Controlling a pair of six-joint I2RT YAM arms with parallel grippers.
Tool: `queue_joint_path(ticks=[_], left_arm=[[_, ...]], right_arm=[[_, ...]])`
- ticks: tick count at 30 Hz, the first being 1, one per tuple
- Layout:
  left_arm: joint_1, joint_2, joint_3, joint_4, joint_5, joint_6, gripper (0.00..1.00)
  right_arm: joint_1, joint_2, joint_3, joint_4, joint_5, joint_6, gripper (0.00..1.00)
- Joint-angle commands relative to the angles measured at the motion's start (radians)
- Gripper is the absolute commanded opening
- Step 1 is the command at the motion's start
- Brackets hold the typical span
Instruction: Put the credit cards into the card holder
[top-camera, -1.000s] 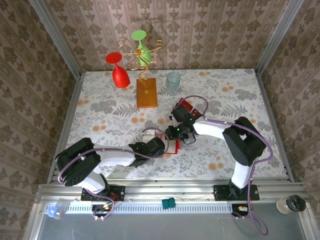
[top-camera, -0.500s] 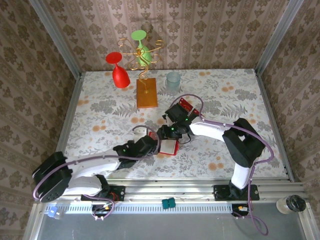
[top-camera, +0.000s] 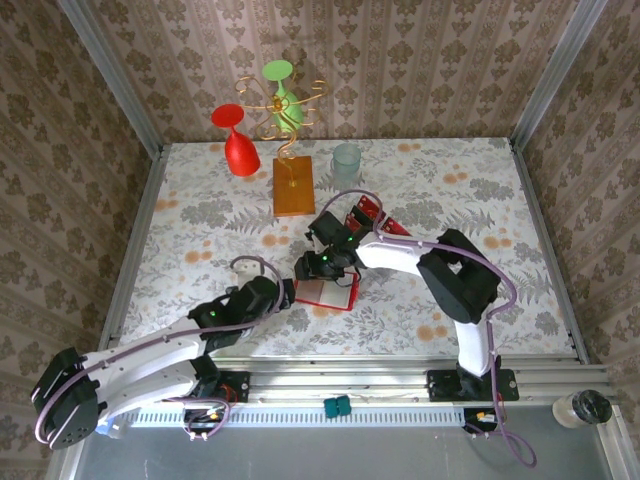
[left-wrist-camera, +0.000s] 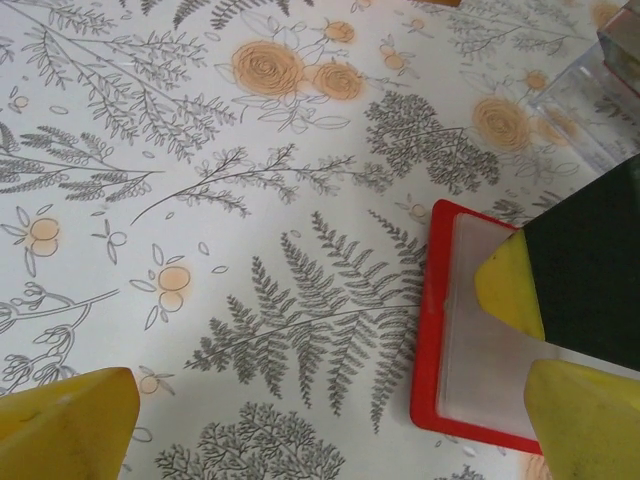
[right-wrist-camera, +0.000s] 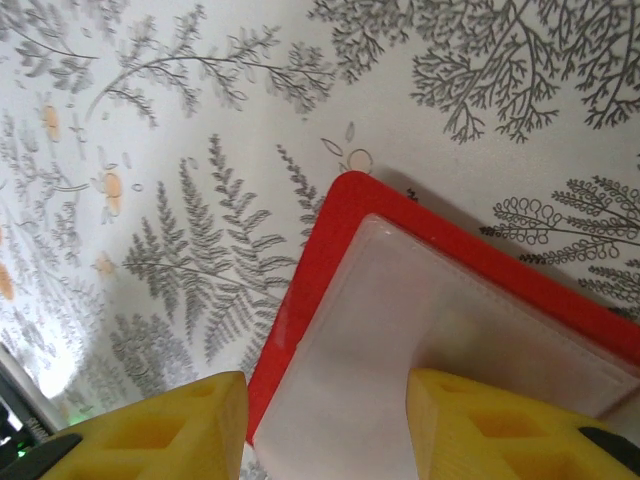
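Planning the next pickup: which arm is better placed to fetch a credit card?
Right, probably. The right gripper hovers open over the card holder, nearer the credit cards; the left gripper, also open, sits on the holder's other side, farther from them.

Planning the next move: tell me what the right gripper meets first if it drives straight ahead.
Most likely the open card holder: the right gripper points at its pale clear pocket, jaws apart, just inside the red edge. How near it is to the pocket cannot be judged from here.
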Motion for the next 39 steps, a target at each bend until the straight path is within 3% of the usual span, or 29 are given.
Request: queue_joint_path(ticks=[1,9,18,21,28,39], left_arm=[[0.008,-0.008,-0.012,-0.026,-0.007,0.007,1.00],[0.010,0.013,-0.009,-0.014,0.002,0.010,1.00],[0.010,0.066,0.009,0.011,0.016,0.017,1.00],[0.010,0.085,0.019,0.018,0.021,0.021,1.00],[0.007,0.092,0.028,0.023,0.025,0.026,1.00],[-0.002,0.092,0.028,0.017,0.017,0.019,1.00]], right_arm=[[0.005,0.027,0.030,0.014,-0.012,0.021,0.47],[0.005,0.001,0.015,0.015,-0.044,-0.006,0.47],[-0.029,-0.134,-0.073,-0.003,0.012,-0.029,0.46],[-0.041,-0.157,-0.108,-0.013,0.022,-0.042,0.40],[-0.043,-0.143,-0.132,-0.051,0.071,-0.084,0.08],[-0.042,-0.030,-0.061,-0.064,0.036,-0.129,0.03]])
